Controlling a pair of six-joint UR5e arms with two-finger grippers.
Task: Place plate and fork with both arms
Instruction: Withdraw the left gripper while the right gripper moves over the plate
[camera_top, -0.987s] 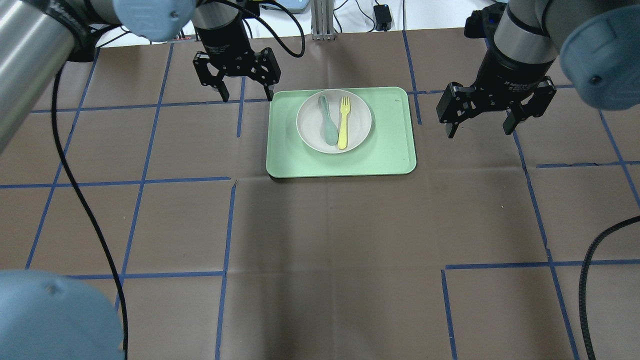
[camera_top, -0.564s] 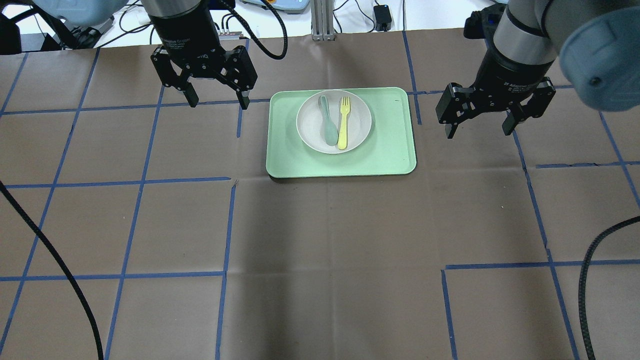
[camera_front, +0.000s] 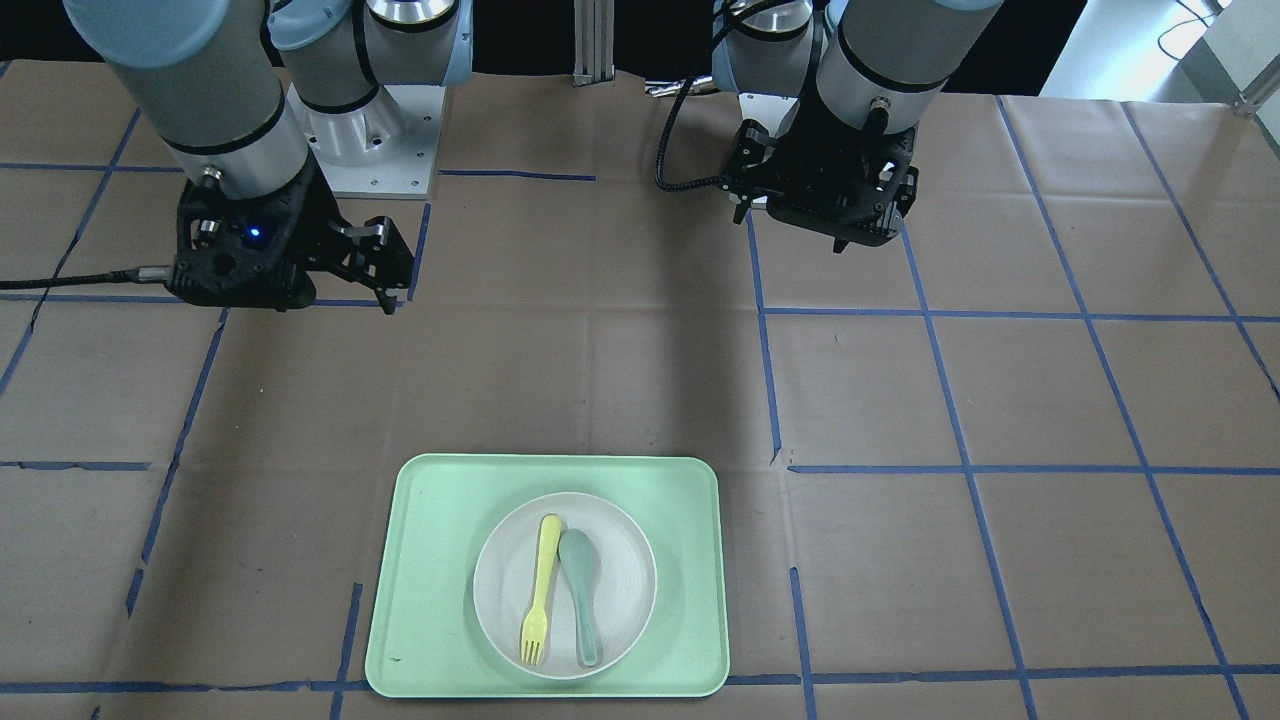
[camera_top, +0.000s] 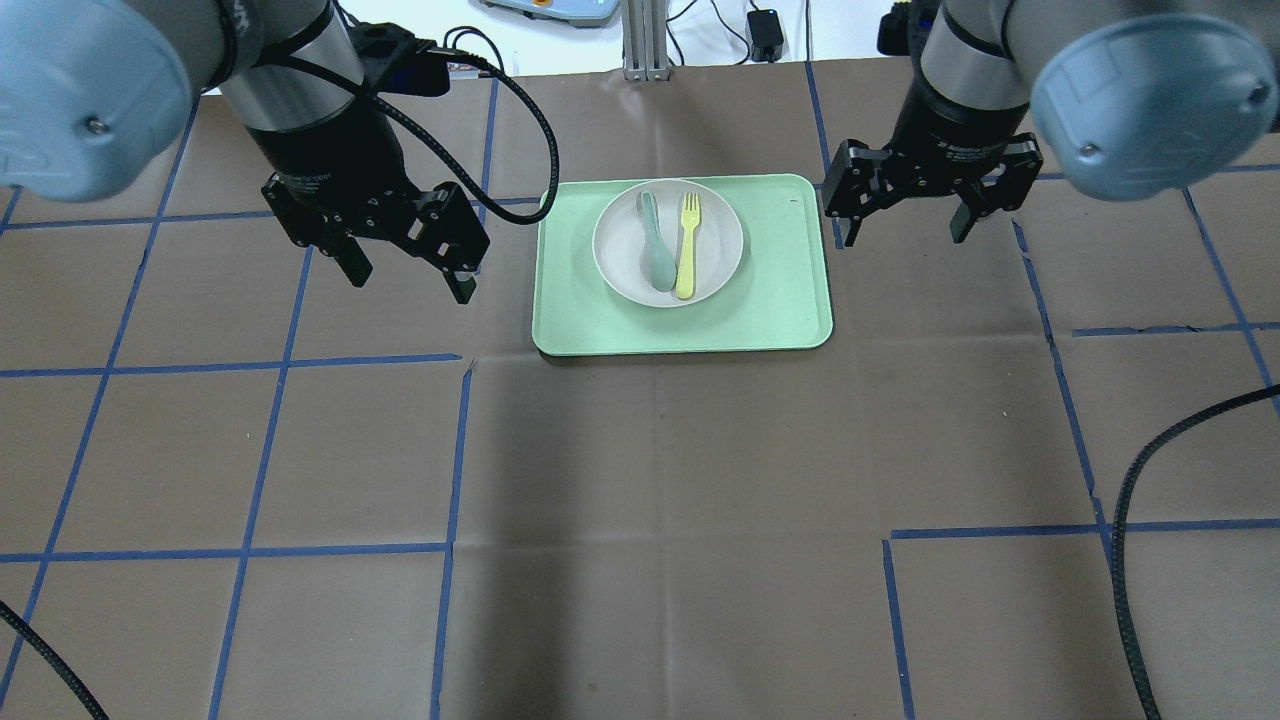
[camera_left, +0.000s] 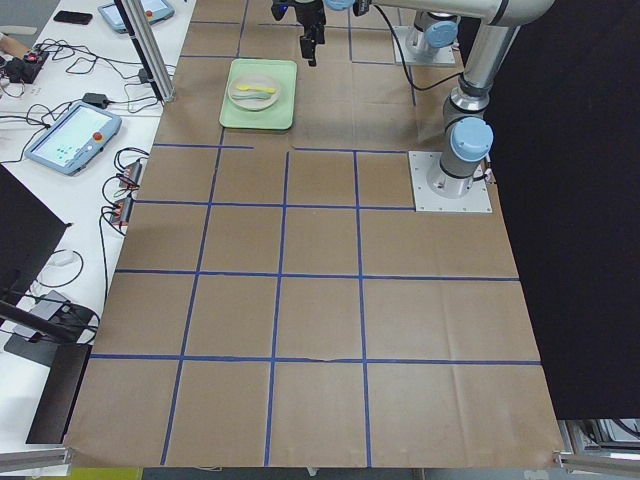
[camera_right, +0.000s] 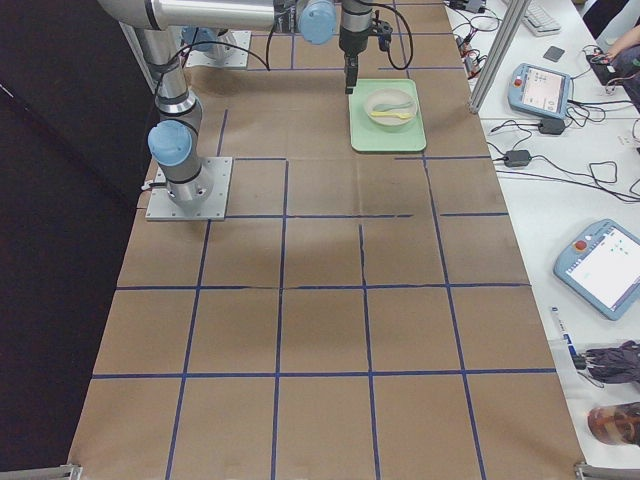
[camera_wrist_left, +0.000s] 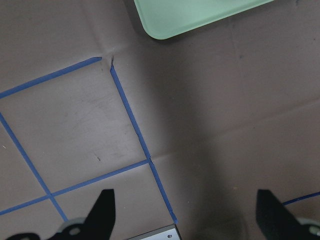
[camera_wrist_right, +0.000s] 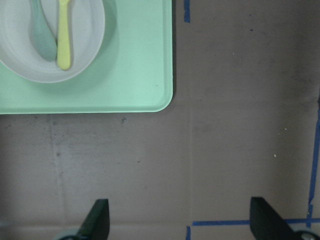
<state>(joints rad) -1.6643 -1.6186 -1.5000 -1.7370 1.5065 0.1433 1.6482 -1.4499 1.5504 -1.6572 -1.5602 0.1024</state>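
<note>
The off-white plate (camera_top: 722, 250) sits on the mint-green tray (camera_top: 775, 295). The yellow fork (camera_top: 687, 245) lies on the plate, tines pointing away from the robot, beside a grey-green spoon (camera_top: 657, 250). My left gripper (camera_top: 410, 283) is open and empty, hovering over the table left of the tray. My right gripper (camera_top: 905, 238) is open and empty, hovering just right of the tray's near right corner. The right wrist view shows the plate (camera_wrist_right: 87, 42), the fork (camera_wrist_right: 64, 35) and the tray (camera_wrist_right: 142, 75) ahead of its spread fingers (camera_wrist_right: 97, 220). The left wrist view shows only a tray corner (camera_wrist_left: 190, 15).
The table is covered in brown paper with a grid of blue tape lines (camera_top: 455, 450). Black cables hang from both arms, one at the right (camera_top: 1140, 520). Tablets and cables lie on the white bench beyond the far edge (camera_left: 65, 135).
My left gripper has swung from the far side to the left of the tray, nearer the robot. My right gripper has shifted left toward the tray's right edge. Plate, fork and spoon have not moved.
</note>
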